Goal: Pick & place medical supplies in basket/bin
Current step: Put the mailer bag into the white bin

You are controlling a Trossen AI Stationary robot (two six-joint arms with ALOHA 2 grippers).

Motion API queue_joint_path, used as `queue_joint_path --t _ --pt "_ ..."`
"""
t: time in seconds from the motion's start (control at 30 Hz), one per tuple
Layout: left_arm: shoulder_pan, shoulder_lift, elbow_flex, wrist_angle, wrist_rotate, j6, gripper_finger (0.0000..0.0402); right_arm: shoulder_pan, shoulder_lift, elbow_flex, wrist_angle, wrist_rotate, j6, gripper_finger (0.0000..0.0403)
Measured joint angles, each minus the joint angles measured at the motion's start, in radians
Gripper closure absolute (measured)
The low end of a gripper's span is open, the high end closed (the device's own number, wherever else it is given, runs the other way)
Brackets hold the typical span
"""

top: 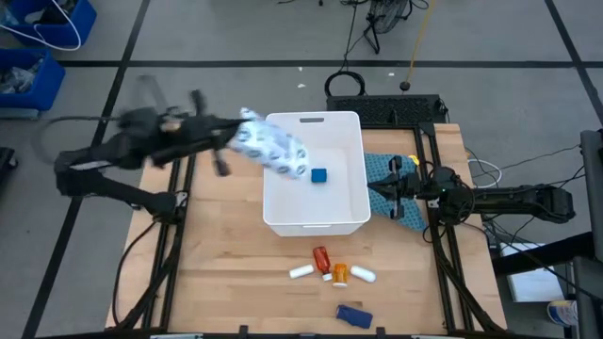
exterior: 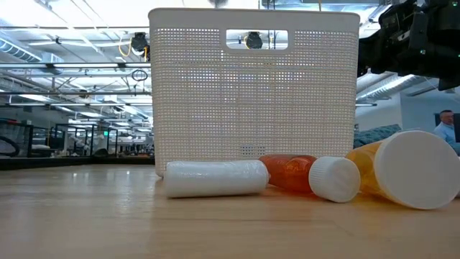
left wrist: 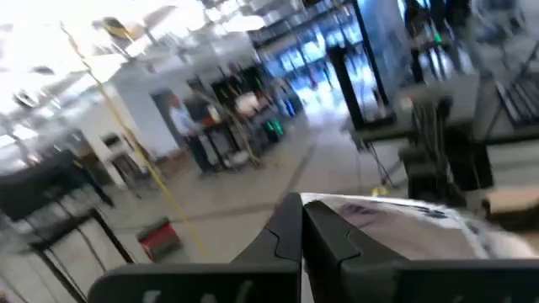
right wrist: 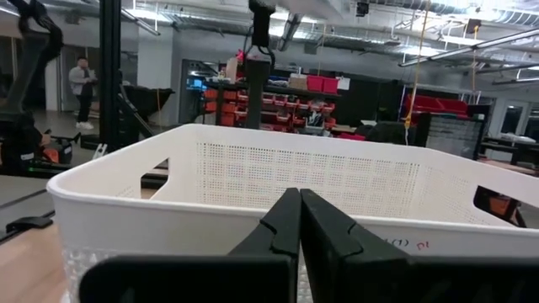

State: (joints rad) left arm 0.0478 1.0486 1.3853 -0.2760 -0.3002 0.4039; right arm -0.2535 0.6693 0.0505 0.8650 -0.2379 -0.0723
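Note:
The white bin stands mid-table and holds a small blue cube. My left gripper hovers at the bin's left rim, shut on the flat white patterned packet, which reaches out over the bin. My right gripper is shut and waits at the bin's right wall, above a teal cloth. On the table near the bin's near side lie a red bottle, an orange bottle, two white tubes and a dark blue flat piece. My left gripper pinches the packet between its two fingers at the packet's left end, coming roughly level from the table's left side. The packet is lifted clear and sticks out past the fingers over the bin's left rim.
In the low view the tube, red bottle and orange bottle lie in front of the bin's perforated wall. Blue crates stand on the floor beyond the far left corner. Bare wood shows left of the supplies.

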Motion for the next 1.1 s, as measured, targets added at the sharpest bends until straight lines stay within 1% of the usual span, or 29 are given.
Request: queue_joint_path --t 0.1,0.2,0.3,0.43,0.53,0.67,0.93,1.1 --pt "0.138 0.092 0.0 -0.001 0.169 -0.034 0.0401 0.0 0.0 0.0 0.0 0.0 -0.012 0.0403" --pt "0.24 0.193 0.0 0.019 0.306 -0.05 0.0401 0.0 0.0 0.0 -0.001 0.001 -0.019 0.0403" --pt "0.302 0.29 0.0 0.018 0.422 -0.039 0.0401 0.0 0.0 0.0 -0.003 0.001 -0.019 0.0403" --pt "0.32 0.409 0.0 0.009 0.551 0.03 0.0402 0.0 -0.001 0.0 -0.01 0.001 -0.023 0.0403" --pt "0.301 0.486 0.0 0.007 0.563 0.084 0.0402 0.0 -0.001 0.0 -0.018 0.002 -0.023 0.0403" --pt "0.283 0.543 0.007 -0.031 0.566 0.147 0.0402 0.0 -0.001 0.0 -0.033 0.002 -0.023 0.0403" --pt "0.23 0.612 0.082 -0.182 0.558 0.2 0.0401 0.0 0.001 0.0 -0.079 0.003 -0.019 0.0403" --pt "0.218 0.645 0.098 -0.179 0.566 0.194 0.0401 -0.001 0.001 0.0 -0.083 0.006 -0.024 0.0403"
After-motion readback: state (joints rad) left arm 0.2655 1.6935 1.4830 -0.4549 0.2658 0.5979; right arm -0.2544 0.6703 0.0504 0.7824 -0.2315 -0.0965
